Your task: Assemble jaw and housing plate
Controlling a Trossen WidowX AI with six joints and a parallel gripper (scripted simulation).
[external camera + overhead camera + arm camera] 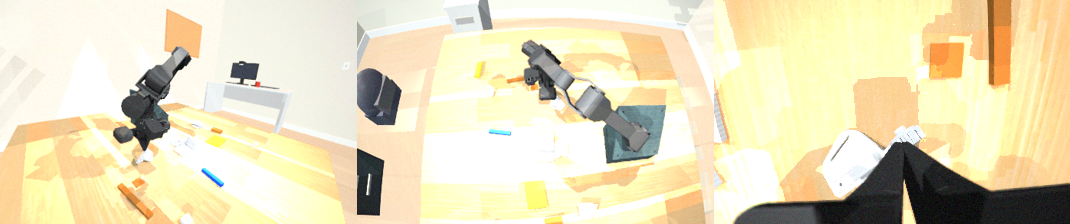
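Closed gripper above the loose white jaw, away from the central assembly

The gripper (548, 92) (145, 148) (901, 149) has its fingertips pressed together and pinches nothing. In the wrist view they overlap the neck of the loose white jaw (558, 103) (145, 156) (850, 164), near its toothed end; whether they touch it cannot be told. The jaw lies on the table, its broad end at lower left of the wrist frame and its teeth towards the centre. The fingers point down at it, which suggests an attempted grasp or a push; a fresh grasp would first require them to spread.

The white assembly (545, 145) (185, 144), presumably the one with the pins, lies below the jaw in the top view. Glare hides its pins and teeth. A further white piece (587, 208) (197, 124), at the bottom of the top view, may be the housing plate. Meshing and closing appear still to be done.

The orange square (533, 87) (139, 182) (946, 61) and orange bar (515, 80) (135, 200) (999, 50) lie at upper right of the wrist frame, near the jaw, and could hinder a wide opening. The blue bar (499, 132) (212, 177), left of centre in the top view, and the yellow square (535, 195) (215, 141), near its lower edge, lie outside the likely route from jaw to assembly.
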